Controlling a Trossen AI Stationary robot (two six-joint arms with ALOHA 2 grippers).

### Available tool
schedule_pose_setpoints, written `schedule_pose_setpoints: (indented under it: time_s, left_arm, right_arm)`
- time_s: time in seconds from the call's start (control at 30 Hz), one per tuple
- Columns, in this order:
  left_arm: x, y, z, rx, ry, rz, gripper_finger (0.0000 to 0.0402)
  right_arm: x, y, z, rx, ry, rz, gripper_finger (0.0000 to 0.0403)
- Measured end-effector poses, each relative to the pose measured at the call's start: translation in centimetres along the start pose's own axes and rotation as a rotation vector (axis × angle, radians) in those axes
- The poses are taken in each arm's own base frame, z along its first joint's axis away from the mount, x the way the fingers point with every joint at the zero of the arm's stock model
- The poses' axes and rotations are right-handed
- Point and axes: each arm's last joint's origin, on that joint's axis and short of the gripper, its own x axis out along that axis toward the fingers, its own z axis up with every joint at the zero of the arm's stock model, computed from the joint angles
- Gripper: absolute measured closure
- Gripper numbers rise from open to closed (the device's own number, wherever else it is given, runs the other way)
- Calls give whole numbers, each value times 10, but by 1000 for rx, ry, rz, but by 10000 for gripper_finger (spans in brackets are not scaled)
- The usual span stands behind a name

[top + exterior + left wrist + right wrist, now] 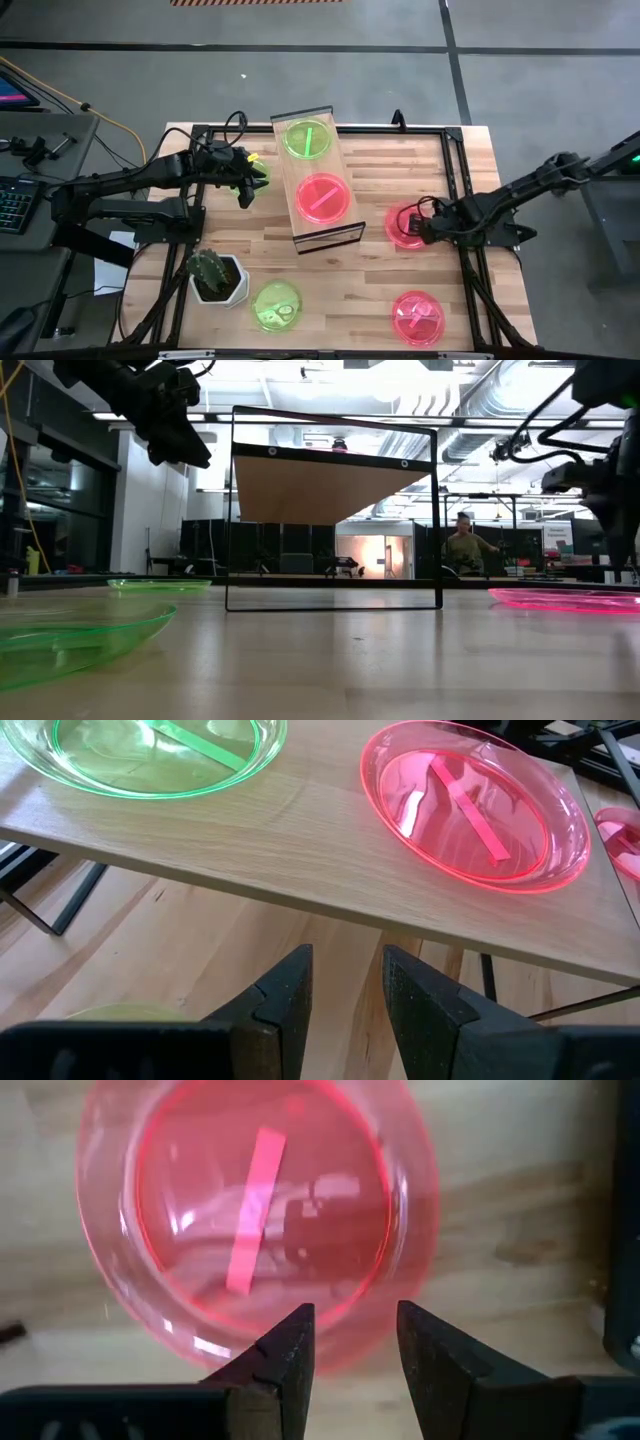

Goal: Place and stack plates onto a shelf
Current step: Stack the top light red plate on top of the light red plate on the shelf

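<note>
The shelf [345, 228] is a light-wood plank on a dark frame in the middle of the table. One green plate [306, 138] and one pink plate [324, 197] lie on it, and both show in the left wrist view as the green plate [150, 755] and the pink plate [475, 805]. My left gripper [247, 188] hovers open at the shelf's left side, over another green plate [260, 168]. My right gripper [418, 230] hangs open over the near rim of a pink plate [250, 1210] lying on the table right of the shelf.
A cactus in a white pot [215, 275] stands at the table's near left. A green plate [275, 305] lies beside it, and a pink plate [418, 318] lies at the near right. A dark metal frame [455, 170] runs along the table's edges.
</note>
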Motion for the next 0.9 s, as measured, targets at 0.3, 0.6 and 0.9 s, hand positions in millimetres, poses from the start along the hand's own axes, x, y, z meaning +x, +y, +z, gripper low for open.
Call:
schedule_pose_setpoints:
  time_s: [0.3, 0.6, 0.9]
  left_arm:
    - [0, 0, 0, 0, 0, 0, 291]
    - [0, 0, 0, 2, 0, 0, 291]
    - [0, 0, 0, 2, 0, 0, 291]
  right_arm:
    - [19, 0, -13, 4, -27, -168, 277]
    - [31, 4, -17, 13, -107, -182, 277]
    - [38, 0, -13, 29, -131, -187, 277]
